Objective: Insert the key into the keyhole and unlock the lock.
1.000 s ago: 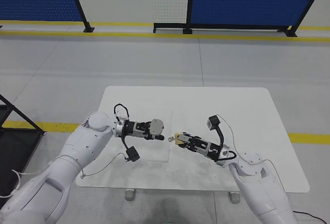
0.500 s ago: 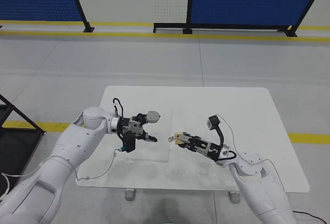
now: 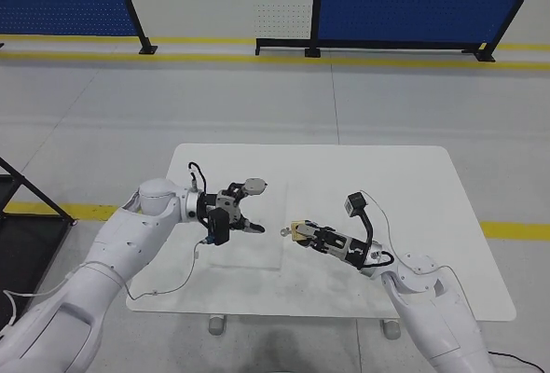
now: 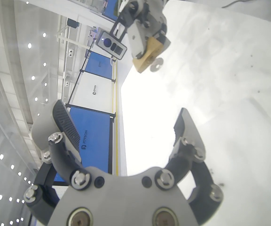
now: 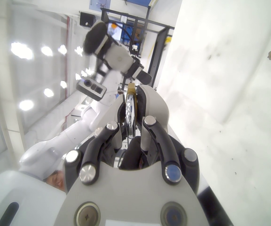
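Left end effector (image 3: 255, 207) drawn back from lock (image 4: 146, 57), spread empty, right end effector (image 5: 132, 93) clamping lock, key (image 4: 157, 63) inserted

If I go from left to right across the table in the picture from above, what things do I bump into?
The open left gripper → the little key → the gold lock that the key sticks out of.

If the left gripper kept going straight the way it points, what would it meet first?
Likely the key in the brass lock that the right gripper holds, though alignment is unclear.
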Available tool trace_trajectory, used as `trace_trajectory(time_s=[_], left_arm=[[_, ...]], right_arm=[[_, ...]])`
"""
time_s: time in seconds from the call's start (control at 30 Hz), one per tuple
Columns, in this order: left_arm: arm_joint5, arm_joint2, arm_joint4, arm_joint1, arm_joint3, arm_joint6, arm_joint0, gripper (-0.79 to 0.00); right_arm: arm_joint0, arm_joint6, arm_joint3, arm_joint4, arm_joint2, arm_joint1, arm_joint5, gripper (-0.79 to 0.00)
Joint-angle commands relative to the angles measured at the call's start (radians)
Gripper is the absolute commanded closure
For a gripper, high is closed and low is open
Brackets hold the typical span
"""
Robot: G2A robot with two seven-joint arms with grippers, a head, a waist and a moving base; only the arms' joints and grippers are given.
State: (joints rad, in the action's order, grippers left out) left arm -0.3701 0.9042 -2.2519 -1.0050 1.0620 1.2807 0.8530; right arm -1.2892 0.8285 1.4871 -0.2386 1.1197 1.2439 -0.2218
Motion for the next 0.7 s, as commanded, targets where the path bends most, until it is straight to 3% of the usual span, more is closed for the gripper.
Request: trace_trajectory(time_s=[0.0,0.1,0.27,0.4,0.53,0.67], left_arm=[[-0.095,0.001,0.045,0.000,-0.008,-0.010,0.000,-0.785],[-0.211,-0.001,0.119,-0.001,-0.025,-0.042,0.004,-0.785],[-0.401,-0.024,0.389,-0.007,-0.033,-0.231,0.007,-0.785],[-0.530,-0.021,0.511,-0.008,-0.085,-0.361,-0.011,-0.785],[-0.637,-0.021,0.661,-0.018,-0.111,-0.467,-0.019,-0.785],[-0.642,-0.047,0.778,-0.025,-0.136,-0.528,-0.022,-0.785]], right_arm=[[0.000,0.000,0.000,0.000,0.000,0.000,0.000,0.000],[0.000,0.000,0.000,0.000,0.000,0.000,0.000,0.000],[0.000,0.000,0.000,0.000,0.000,0.000,0.000,0.000],[0.000,0.000,0.000,0.000,0.000,0.000,0.000,0.000],[0.000,0.000,0.000,0.000,0.000,0.000,0.000,0.000],[0.000,0.000,0.000,0.000,0.000,0.000,0.000,0.000]])
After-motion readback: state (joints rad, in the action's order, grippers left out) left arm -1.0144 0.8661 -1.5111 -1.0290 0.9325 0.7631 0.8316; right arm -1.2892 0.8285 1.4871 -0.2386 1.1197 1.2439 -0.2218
